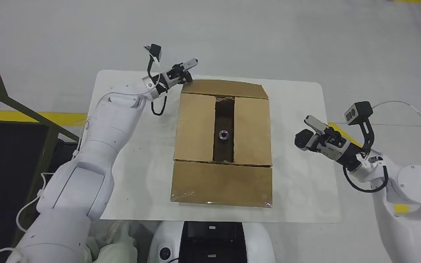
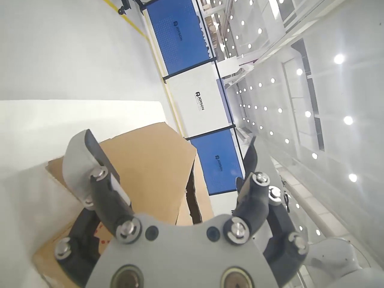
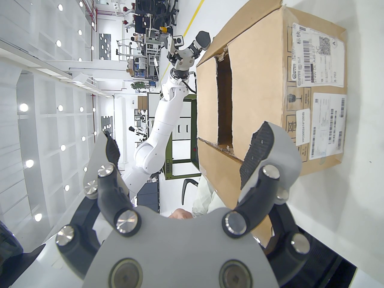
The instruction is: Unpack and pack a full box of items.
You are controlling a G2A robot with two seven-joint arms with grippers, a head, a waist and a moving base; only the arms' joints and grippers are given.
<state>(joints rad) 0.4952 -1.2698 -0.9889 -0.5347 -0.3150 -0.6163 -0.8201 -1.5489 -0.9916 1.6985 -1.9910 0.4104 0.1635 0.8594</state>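
Cardboard box (image 1: 195,128) sits mid table (image 1: 296,191), top flaps nearly shut, small round thing (image 1: 223,135) in gap. Left gripper (image 1: 186,69) spread wide at far corner; right gripper (image 1: 302,130) spread, well apart. Best: hook flap edge, lift slow.

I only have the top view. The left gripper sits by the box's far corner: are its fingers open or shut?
Observer: Open. The left gripper has its fingers spread wide, holding nothing.
Operator: And the right one?
Observer: The right gripper is open too, empty, clear of the box.
Operator: Anything on the box side facing it?
Observer: Yes, printed labels cover much of that side.
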